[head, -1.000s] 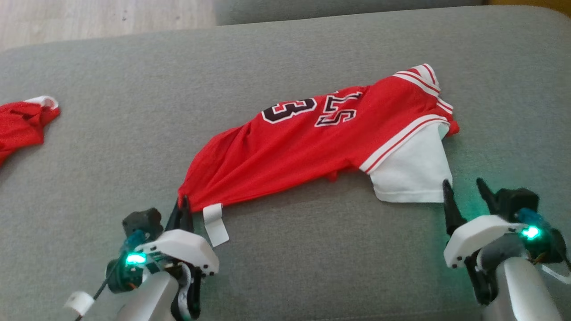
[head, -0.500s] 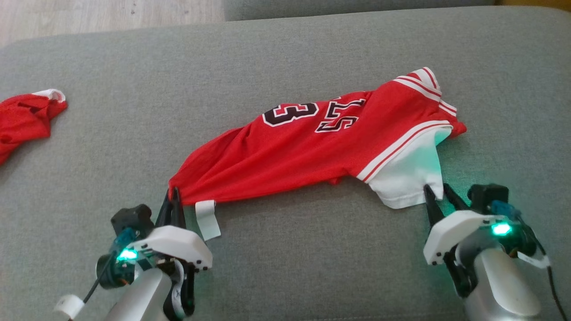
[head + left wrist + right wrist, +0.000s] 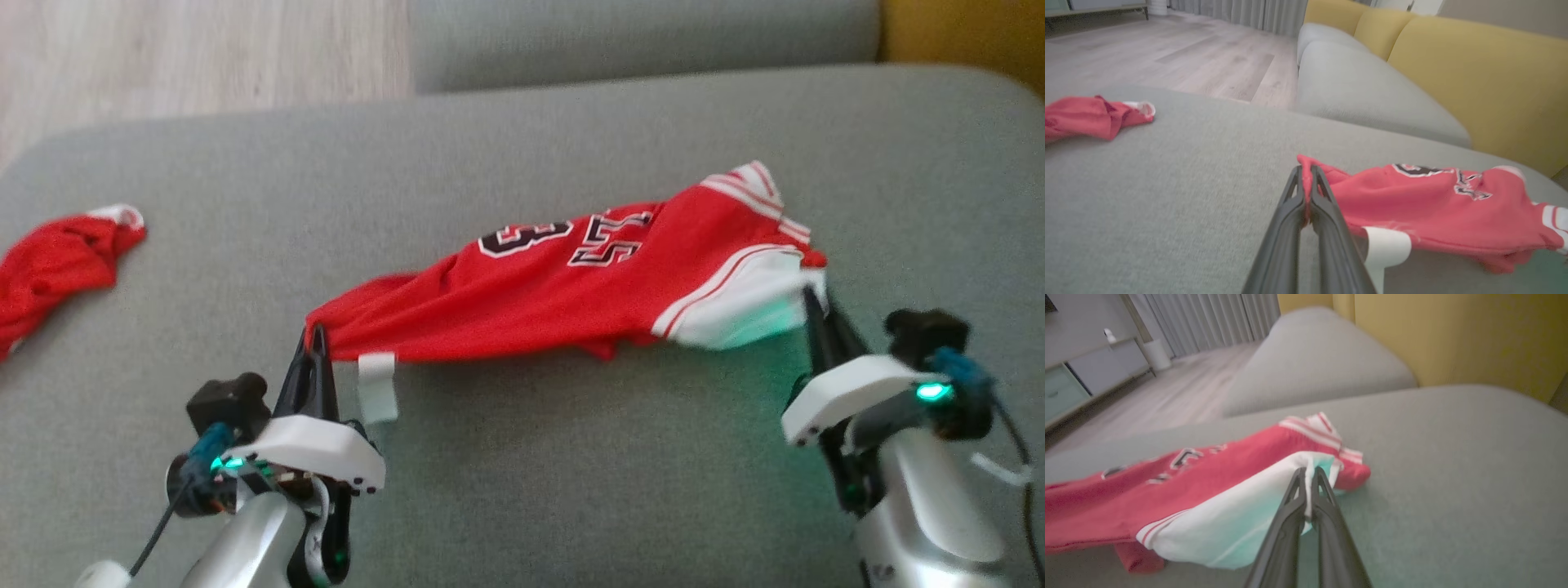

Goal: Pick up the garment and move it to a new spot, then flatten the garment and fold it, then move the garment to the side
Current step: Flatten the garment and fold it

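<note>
**Both corners pinched, jersey ready to lift**

My left hand [image 3: 314,336], at 7 o'clock in the head view, is clamped shut on the red hem corner of the basketball jersey [image 3: 571,286]. A white label tab [image 3: 377,385] dangles just beside the fingers. My right hand [image 3: 810,296], at 4 o'clock, has its fingers pressed together on the edge of the jersey's white panel [image 3: 1224,522]. The jersey stretches between the two grips across the middle of the grey sofa seat [image 3: 522,490]. Its ends are raised, and its striped far shoulder looks to be resting on the fabric at 2 o'clock.

I judge this to be the first step, picking the garment up to carry it to a new spot. Flattening, folding and setting it aside are all yet to come. The next move calls for both hands to rise together at an even spacing, taut enough to stop the middle dragging but not so tight that a corner slips out.

The seat is a broad, softly woven cushion with plenty of bare area. A second red garment [image 3: 57,265] lies crumpled at 9 o'clock, well apart, and I should stay away from it. Beyond the seat are another grey cushion [image 3: 645,37], pale wood floor [image 3: 204,57], a yellow sofa back [image 3: 1474,73] and grey curtains [image 3: 1208,318].
</note>
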Robot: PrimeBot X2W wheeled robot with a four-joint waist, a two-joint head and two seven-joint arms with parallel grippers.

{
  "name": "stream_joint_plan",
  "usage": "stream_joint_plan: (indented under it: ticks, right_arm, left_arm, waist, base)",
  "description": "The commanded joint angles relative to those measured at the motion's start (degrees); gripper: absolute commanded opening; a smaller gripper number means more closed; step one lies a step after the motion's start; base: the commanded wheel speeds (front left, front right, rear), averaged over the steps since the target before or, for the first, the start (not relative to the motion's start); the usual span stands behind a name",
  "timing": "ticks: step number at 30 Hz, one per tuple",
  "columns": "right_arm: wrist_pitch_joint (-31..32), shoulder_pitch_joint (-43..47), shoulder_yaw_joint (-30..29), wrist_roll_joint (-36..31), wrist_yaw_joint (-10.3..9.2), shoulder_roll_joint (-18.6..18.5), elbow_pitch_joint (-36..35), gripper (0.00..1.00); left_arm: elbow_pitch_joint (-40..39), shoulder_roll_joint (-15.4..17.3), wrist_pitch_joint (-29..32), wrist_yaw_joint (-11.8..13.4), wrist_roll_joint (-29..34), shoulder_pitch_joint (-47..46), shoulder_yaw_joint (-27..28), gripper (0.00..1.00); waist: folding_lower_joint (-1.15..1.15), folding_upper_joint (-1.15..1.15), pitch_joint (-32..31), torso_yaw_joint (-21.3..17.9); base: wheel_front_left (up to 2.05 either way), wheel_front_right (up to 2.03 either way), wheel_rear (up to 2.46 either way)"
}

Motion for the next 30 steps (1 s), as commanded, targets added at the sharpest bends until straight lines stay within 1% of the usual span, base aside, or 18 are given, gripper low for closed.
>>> stream_joint_plan:
  ticks: [1, 4, 8, 11, 15, 19, 22, 24, 27, 30]
  right_arm:
    - [-0.8, -0.3, 0.7, 0.2, 0.43, -0.2, -3.0, 0.00]
    - [-0.6, 0.8, -1.5, 0.0, 0.43, -0.2, -10.1, 0.00]
    - [1.6, 2.1, -3.7, 0.5, 0.43, -0.2, -22.9, 0.00]
    - [4.4, 2.8, -5.5, 0.5, 0.43, -0.2, -33.7, 0.00]
    - [8.9, 2.6, -7.7, -0.2, 0.43, -0.2, -47.5, 0.00]
    - [13.5, 0.8, -9.6, -1.2, 0.43, -0.6, -58.1, 0.00]
    - [17.3, -0.9, -10.8, -0.8, 0.43, -1.0, -62.5, 0.00]
    - [19.6, -2.0, -11.3, -1.2, 0.43, -2.3, -63.9, 0.00]
    - [22.8, -3.4, -10.9, -1.0, 0.43, -3.8, -63.3, 0.00]
    - [25.1, -5.1, -8.9, -0.1, 0.43, -4.9, -59.9, 0.00]
  left_arm:
    - [-2.7, 1.6, -0.5, 0.0, 0.2, -1.3, 2.6, 0.00]
    - [-8.6, 2.6, 0.5, 0.4, -0.2, -0.6, 2.9, 0.00]
    - [-18.2, 5.5, 3.3, 1.2, 0.1, -1.1, 3.7, 0.00]
    - [-26.1, 8.5, 6.0, 2.0, 0.7, -3.1, 4.9, 0.00]
    - [-36.2, 13.0, 10.9, 3.0, 2.4, -8.1, 6.6, 0.00]
    - [-43.7, 17.1, 16.9, 3.4, 4.1, -14.5, 7.7, 0.00]
    - [-46.3, 18.8, 21.2, 3.0, 4.0, -18.8, 7.8, 0.00]
    - [-46.5, 19.6, 23.6, 2.5, 3.8, -20.9, 7.4, 0.00]
    - [-44.6, 19.4, 26.5, 2.0, 2.1, -22.8, 6.7, 0.00]
    - [-40.5, 18.9, 28.0, 1.0, 0.9, -24.1, 5.9, 0.00]
  waist:
    - [0.00, 0.00, -2.6, -0.3]
    - [0.00, 0.00, -5.3, -0.3]
    - [0.00, 0.00, -7.8, -0.4]
    - [0.00, 0.00, -9.2, -0.4]
    - [0.00, 0.00, -10.2, -0.6]
    - [0.00, 0.00, -10.4, -0.7]
    - [0.00, 0.00, -10.0, -0.7]
    - [0.00, 0.00, -9.3, -0.6]
    - [0.00, 0.00, -7.6, -0.4]
    - [0.00, 0.00, -5.2, -0.3]
  base:
    - [0.00, 0.00, 0.00]
    - [0.00, 0.00, 0.00]
    - [0.00, 0.00, 0.00]
    - [0.00, 0.00, 0.00]
    - [0.00, 0.00, 0.00]
    - [0.00, 0.00, 0.00]
    - [0.00, 0.00, 0.00]
    - [0.00, 0.00, 0.00]
    - [0.00, 0.00, 0.00]
    - [0.00, 0.00, 0.00]
